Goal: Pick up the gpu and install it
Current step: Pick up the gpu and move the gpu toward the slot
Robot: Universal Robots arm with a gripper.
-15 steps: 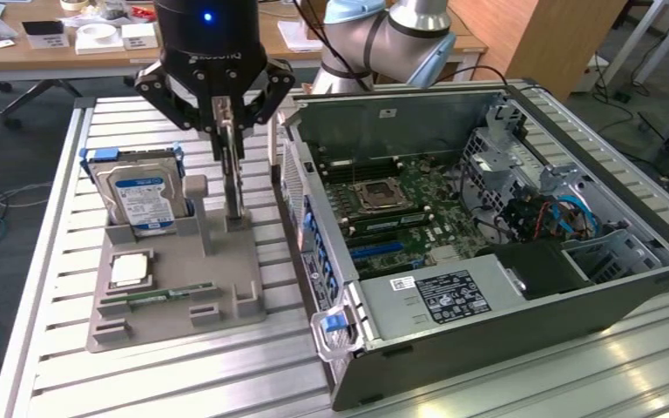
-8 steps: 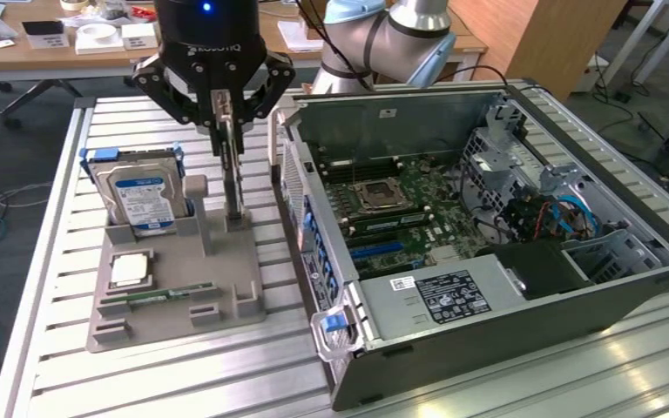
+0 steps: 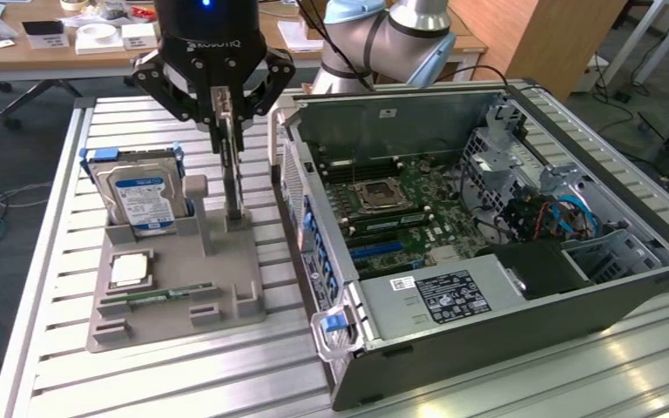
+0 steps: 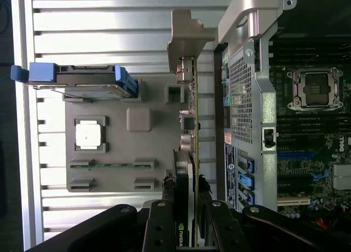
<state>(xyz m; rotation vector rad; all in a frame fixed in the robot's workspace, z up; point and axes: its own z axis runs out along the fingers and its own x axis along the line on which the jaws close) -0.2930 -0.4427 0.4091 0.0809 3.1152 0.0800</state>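
Black gripper (image 3: 227,117) over grey plastic parts holder (image 3: 184,305), fingers pinched on thin dark gpu card (image 3: 233,178). Card upright, edge-on; lower edge's contact with holder slot unclear. Silver hard drive with blue-white label (image 3: 143,198) stands at exterior view's left. Open black computer case (image 3: 486,348) just beside holder, exterior view's right. Slatted metal table (image 3: 56,366) beneath.

gpu (image 4: 189,120): silvery metal bracket. holder (image 3: 236,283): matt grey plastic. table (image 3: 137,383): ribbed metal.

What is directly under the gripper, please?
The gpu, held on edge over the grey holder, its top clamped by the gripper. Whether its lower edge touches the holder's slot is unclear.
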